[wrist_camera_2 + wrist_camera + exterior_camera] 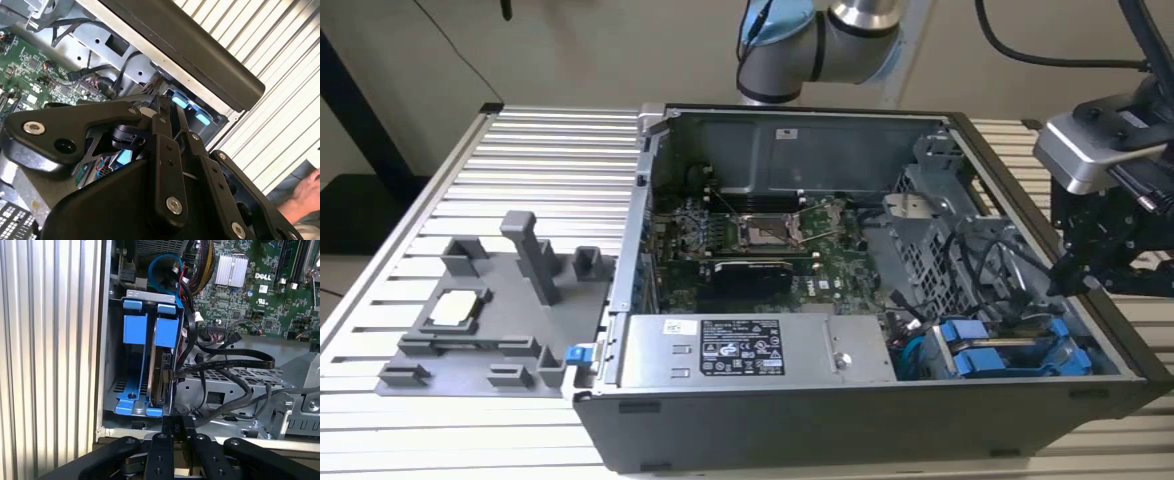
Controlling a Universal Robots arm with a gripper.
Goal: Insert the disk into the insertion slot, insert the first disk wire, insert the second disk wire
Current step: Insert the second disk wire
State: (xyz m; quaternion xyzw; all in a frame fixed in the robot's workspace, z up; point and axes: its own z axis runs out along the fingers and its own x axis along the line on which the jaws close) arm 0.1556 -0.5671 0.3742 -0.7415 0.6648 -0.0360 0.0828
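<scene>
The disk (160, 374) stands on edge inside the insertion slot (131, 385), clipped in a bright blue carrier (165, 332) next to a second blue carrier. A black flat wire (225, 362) runs to the disk's edge; I cannot tell whether its plug is seated. My gripper's fingertips are just inside the case wall at the end of this bay, with its fingers close together and a black cable's end held between them. In the exterior view the gripper (1083, 280) hangs over the case's right wall, above the blue carriers (1001, 350). The second wrist view has the gripper (167, 114) above blue tabs (181, 102).
The open computer case (854, 430) lies on a ribbed metal table (520, 150). Inside are a green motherboard (761, 235), a grey power-supply box (761, 350) and loose black cables (1001, 270). A grey fixture plate (494, 300) sits at the exterior view's left. A person's hand (305, 195) is nearby.
</scene>
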